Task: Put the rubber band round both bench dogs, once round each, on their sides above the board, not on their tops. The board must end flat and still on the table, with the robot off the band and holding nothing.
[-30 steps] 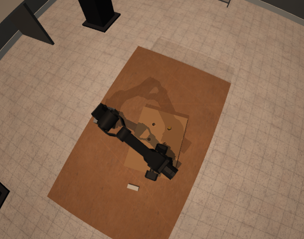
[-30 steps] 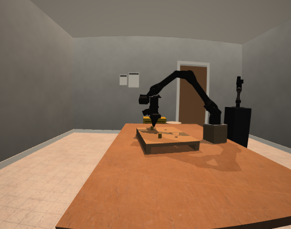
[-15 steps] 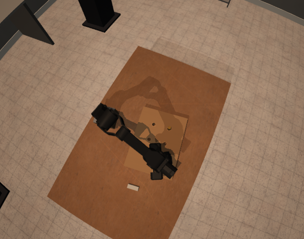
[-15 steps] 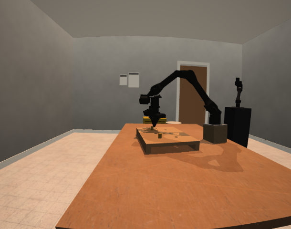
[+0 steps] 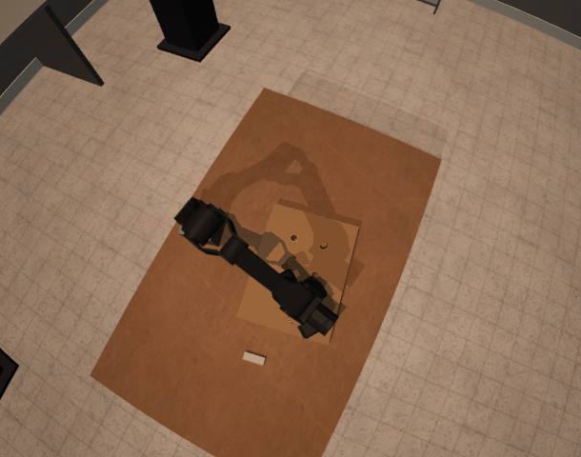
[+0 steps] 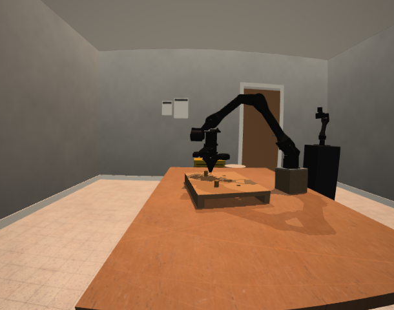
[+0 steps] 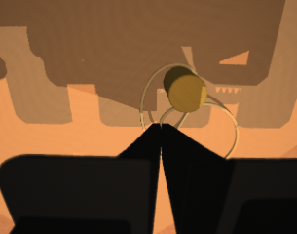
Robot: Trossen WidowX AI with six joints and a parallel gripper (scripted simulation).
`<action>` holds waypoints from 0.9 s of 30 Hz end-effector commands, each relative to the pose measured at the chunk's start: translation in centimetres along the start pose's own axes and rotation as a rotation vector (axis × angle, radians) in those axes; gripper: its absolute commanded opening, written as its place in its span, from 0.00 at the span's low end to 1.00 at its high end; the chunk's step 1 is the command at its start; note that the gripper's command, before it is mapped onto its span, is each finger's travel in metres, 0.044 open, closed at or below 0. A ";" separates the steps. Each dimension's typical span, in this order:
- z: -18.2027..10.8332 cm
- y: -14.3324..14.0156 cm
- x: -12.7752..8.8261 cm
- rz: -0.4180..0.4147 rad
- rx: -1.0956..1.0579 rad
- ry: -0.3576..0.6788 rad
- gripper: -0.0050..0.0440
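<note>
The pale wooden board (image 5: 300,268) lies flat on the table, also seen in the exterior view (image 6: 225,188). Two short yellow bench dogs stand on it, one further out (image 5: 323,244) (image 6: 216,183) and one by my wrist (image 5: 314,274) (image 6: 205,173). In the wrist view the thin pale rubber band (image 7: 233,132) runs from my fingertips round the near bench dog (image 7: 186,90), with a second lobe curving right. My gripper (image 7: 160,131) (image 6: 210,170) points down just beside this dog, shut on the band. How high the band sits on the dog is unclear.
An open hole (image 5: 293,237) is in the board left of the far dog. A small white block (image 5: 253,358) lies on the table beyond the board's edge. My base block (image 6: 290,180) and a black pedestal (image 6: 320,170) stand at the table's far right.
</note>
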State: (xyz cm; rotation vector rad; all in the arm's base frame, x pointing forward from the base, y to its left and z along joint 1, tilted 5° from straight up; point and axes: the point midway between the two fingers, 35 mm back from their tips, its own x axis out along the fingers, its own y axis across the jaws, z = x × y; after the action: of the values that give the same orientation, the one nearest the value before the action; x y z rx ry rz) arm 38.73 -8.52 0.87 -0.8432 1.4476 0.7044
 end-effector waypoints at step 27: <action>2.0 1.6 -0.9 -0.028 -0.058 -0.012 0.00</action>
State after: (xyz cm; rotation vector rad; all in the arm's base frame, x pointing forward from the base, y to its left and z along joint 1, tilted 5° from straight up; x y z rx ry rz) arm 38.12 -6.34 0.41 -0.9243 1.4215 0.7923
